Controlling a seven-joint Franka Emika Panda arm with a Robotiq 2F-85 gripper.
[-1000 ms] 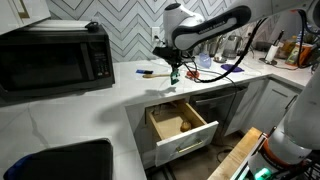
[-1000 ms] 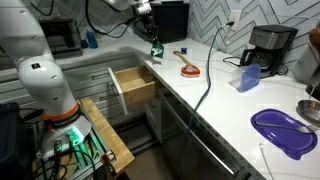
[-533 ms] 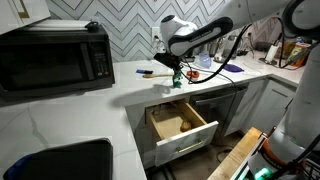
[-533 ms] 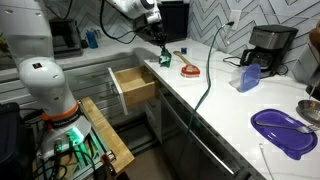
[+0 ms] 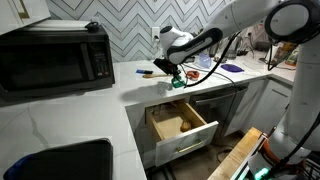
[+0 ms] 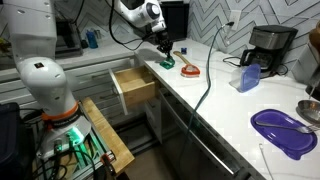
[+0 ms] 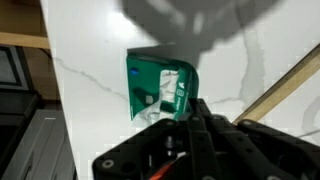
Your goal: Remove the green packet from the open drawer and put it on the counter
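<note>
A broad white counter with faint grey veins wraps around a kitchen corner, with a black microwave on it on one side. In both exterior views the robot arm reaches out over the counter's front edge. Below that edge the drawer stands pulled open, and what can be seen of its light wooden inside holds a small round brown object. The gripper points down, close above the counter just behind the drawer opening. Its fingers are pressed together on the green packet, pinching it along one crumpled edge. The packet hangs at or just above the white surface, and the pictures do not settle whether it is touching. In an exterior view the packet sits just beside a red-and-white tool that lies on the counter. The step in hand looks like the placing: the packet is out of the drawer and over the counter, but not yet let go. The next move probably calls for spreading the fingers to let the packet go. After that, the arm would lift straight up, keeping clear of the nearby tool.
</note>
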